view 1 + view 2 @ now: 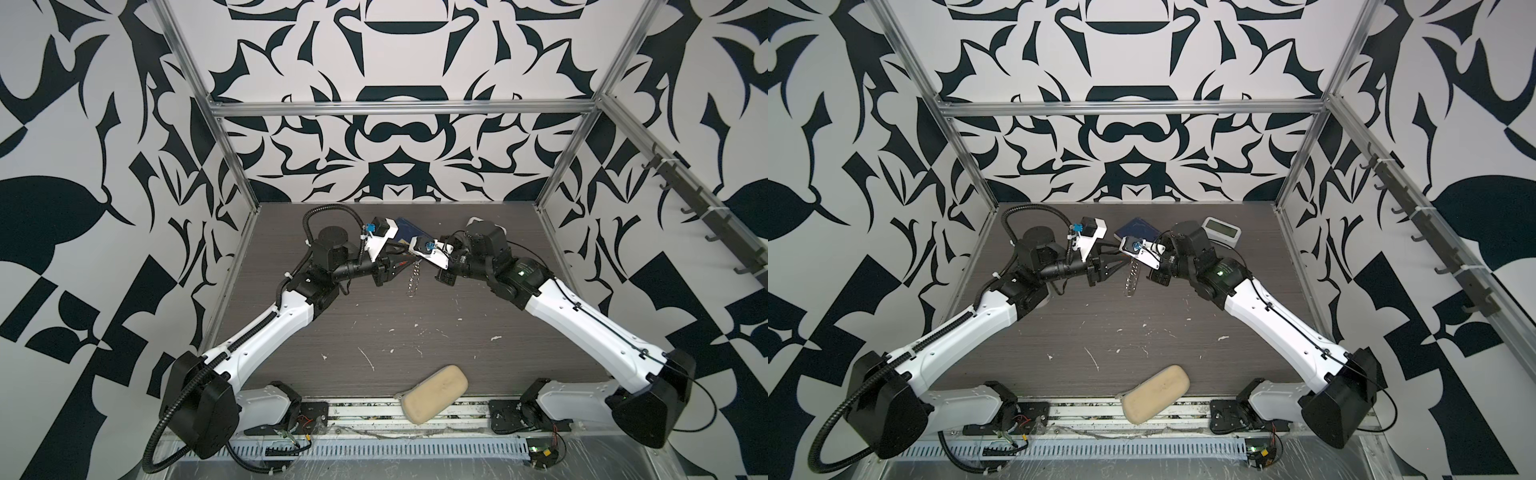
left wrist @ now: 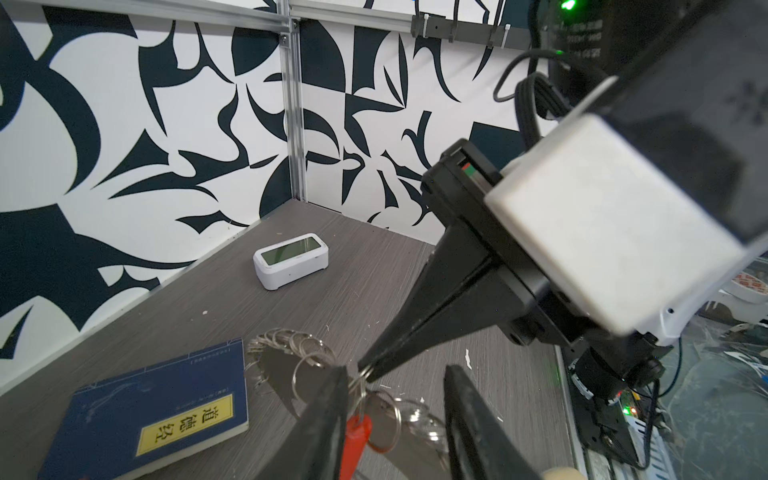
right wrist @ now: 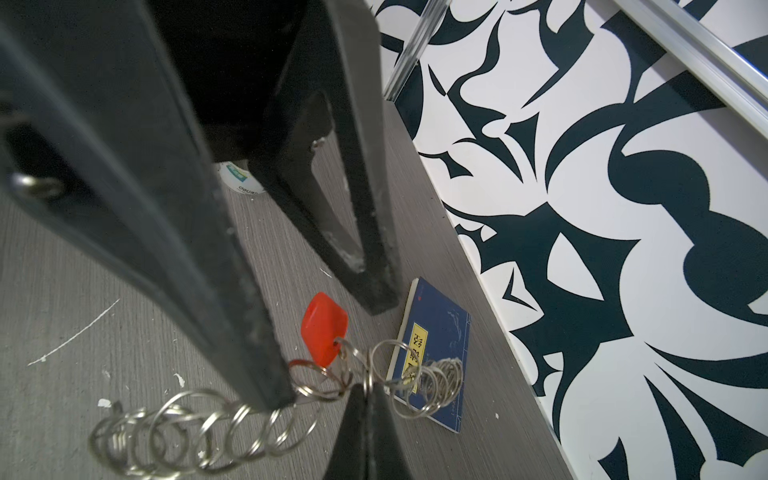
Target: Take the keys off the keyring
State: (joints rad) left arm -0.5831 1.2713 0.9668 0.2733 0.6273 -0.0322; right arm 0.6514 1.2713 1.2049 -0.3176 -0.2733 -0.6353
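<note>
where the two arms meet above the far part of the dark grey wood-grain table (image 1: 374, 332), the right pincer (image 3: 363, 388) is pressed fully together on the wire of the large thin grey metal keyring (image 3: 208, 432) fringed with many small silver rings, holding it in the air. in both top views the row of rings droops from that pinch. the left pincer (image 2: 397, 370) stands partly open, one finger (image 2: 328, 415) on each side of the keys (image 3: 324, 328), a small bunch whose red-orange oblong plastic tag shows plainly. the tag leans on one finger, clear of the other, so nothing is clamped. it hangs on the keyring just beside the right pincer's tip. below lies a flat dark blue book with a yellow label (image 2: 153, 411). a white rectangular clock with a grey screen (image 2: 291, 259) stands near the back corner, well apart. a beige oblong sponge (image 1: 434, 392) lies at the near edge. in both top views the wrist cameras hide the fingertips.
</note>
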